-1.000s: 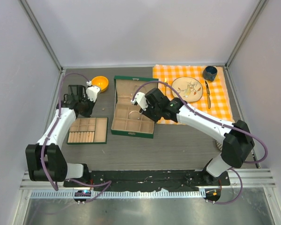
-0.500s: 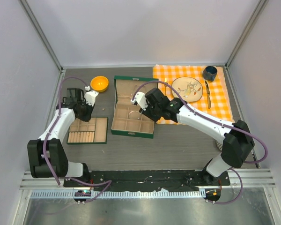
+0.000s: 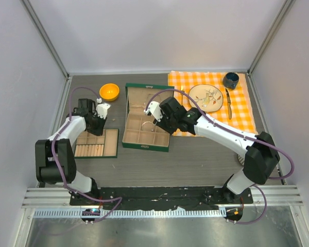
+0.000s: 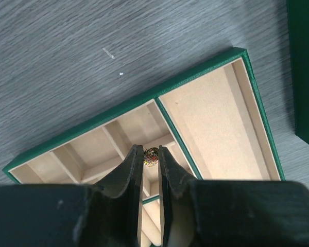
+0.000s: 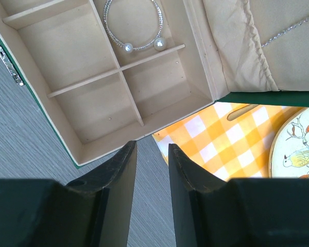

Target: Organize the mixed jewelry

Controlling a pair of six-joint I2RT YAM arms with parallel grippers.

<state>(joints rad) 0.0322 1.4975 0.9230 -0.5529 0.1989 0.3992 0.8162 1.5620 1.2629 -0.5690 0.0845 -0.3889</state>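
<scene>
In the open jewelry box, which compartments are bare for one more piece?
Bare: the compartment between the bangle and the checked cloth, plus the long one and the corner one along the clasp wall. Taken: the bangle's compartment, the chain's lid pocket.

A dark grey, wood-grained table (image 3: 195, 159) fills a booth closed in by plain pale walls at the back (image 3: 159, 36), left (image 3: 15, 103) and right (image 3: 296, 103). Slanted aluminium posts (image 3: 46, 41) mark the rear corners. A metal rail (image 3: 159, 212) runs along the near edge, above a shiny steel sheet (image 3: 159, 234). The light is soft and even.
</scene>
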